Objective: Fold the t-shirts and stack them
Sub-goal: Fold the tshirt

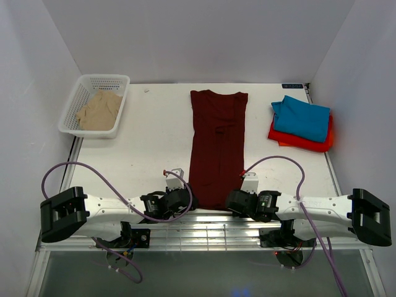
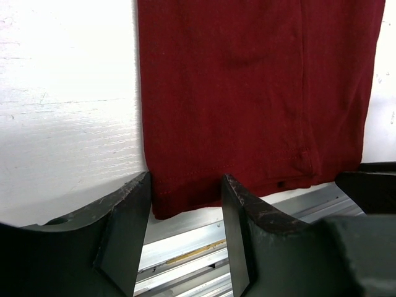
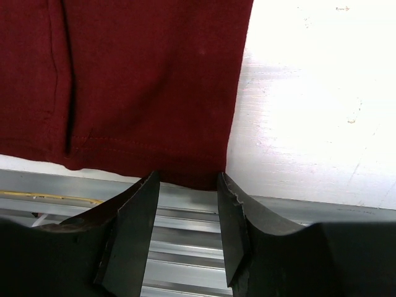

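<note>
White table carries maroon shirt, basket, red-orange shirt.

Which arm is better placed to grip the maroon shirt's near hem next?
Left, narrowly. The left gripper has its open fingers straddling the hem of the maroon shirt; the right gripper has its open fingertips only just straddling the hem's corner edge.

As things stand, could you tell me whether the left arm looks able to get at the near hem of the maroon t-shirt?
Probably yes: the left pincer is open right at the near-left corner of the maroon t-shirt, nothing lies between them, and the right pincer sits at the other corner.
</note>
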Controlling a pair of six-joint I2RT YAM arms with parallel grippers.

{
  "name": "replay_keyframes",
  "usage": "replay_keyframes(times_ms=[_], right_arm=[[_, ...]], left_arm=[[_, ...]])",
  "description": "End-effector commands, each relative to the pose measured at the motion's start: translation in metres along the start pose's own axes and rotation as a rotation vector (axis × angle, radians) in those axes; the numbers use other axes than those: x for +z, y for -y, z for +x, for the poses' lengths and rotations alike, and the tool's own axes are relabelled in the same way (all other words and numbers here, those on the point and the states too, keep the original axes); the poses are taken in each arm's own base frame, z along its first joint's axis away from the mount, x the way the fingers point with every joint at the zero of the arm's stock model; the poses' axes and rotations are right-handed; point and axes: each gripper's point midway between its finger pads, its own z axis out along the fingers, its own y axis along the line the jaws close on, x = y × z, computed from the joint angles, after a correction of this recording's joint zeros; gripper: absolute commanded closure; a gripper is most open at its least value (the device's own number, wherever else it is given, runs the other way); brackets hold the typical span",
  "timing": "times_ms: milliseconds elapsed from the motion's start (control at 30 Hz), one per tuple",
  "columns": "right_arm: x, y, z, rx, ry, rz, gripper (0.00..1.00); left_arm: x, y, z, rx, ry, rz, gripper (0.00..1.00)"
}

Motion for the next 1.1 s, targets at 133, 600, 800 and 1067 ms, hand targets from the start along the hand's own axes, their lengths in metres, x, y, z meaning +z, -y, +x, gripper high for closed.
replay_keyframes(times_ms=[133,600,800,1067], right_arm=[[-0.006,0.003,-0.009,-0.003,0.042,0.034,0.52],[0.003,0.017,0.003,-0.007,0.025,0.068,0.52],[0.008,0.001,0.002,-0.032,0.025,0.020,0.59],[0.009,-0.019,-0.003,-0.067,0.030,-0.025,0.71]], left_arm=[[-0.004,-0.037,0.015,0.056,-0.043,-0.145,0.41],[-0.004,-0.054,0.023,0.055,-0.057,-0.198,0.46],[-0.002,-0.050,0.025,0.058,-0.066,-0.182,0.58],[0.000,-0.053,0.032,0.076,-0.087,-0.192,0.66]])
